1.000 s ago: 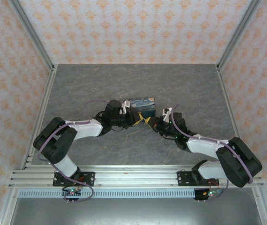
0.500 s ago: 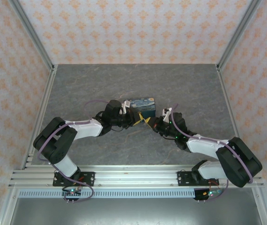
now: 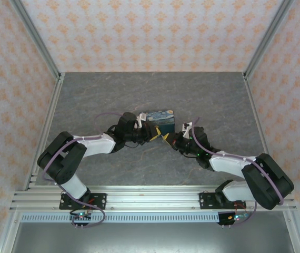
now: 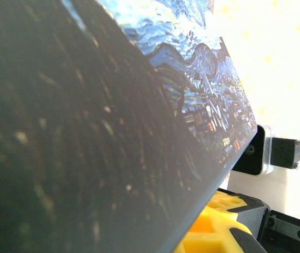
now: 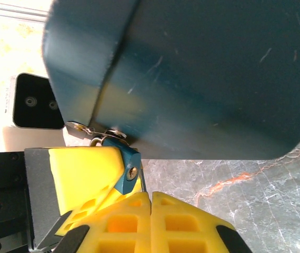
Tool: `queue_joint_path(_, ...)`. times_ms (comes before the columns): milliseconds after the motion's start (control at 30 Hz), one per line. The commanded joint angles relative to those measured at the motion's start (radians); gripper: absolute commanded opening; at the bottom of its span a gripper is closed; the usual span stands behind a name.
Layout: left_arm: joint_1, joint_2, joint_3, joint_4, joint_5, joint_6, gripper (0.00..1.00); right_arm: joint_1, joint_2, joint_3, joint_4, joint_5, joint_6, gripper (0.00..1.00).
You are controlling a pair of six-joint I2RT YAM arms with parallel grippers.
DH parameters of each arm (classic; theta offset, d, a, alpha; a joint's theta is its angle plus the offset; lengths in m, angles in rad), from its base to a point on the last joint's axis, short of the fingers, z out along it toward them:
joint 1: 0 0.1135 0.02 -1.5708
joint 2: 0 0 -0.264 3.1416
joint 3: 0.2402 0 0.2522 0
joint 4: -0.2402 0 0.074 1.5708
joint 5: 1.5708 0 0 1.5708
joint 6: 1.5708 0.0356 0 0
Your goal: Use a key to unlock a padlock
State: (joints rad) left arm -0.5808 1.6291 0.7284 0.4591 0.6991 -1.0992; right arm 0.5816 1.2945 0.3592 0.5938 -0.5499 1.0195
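your left gripper [image 3: 150,132] is pinching the small blue padlock on the box painted with a blue and yellow starry sky [image 3: 159,119]. the padlock is near the middle of the grey stone-look table [image 3: 208,95], right between your two grippers. your right gripper [image 5: 150,196] has its yellow jaws pressed together. the jaws' tips are close to the padlock. i think you are not turning the key now. hold the padlock firm. turn the key slowly and straight. if it sticks, do not push hard, or the key may slip out.
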Motion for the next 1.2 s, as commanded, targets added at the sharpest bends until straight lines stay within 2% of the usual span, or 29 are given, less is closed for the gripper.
queue_joint_path(0, -0.005, -0.038, 0.023, 0.0, 0.004, 0.013, 0.0, -0.003, 0.01, 0.006, 0.013, -0.014, -0.016, 0.0)
queue_joint_path(1167, -0.005, -0.03, 0.016, 0.0, 0.0, 0.018, 0.0, 0.004, 0.01, 0.077, -0.002, -0.036, -0.018, 0.0)
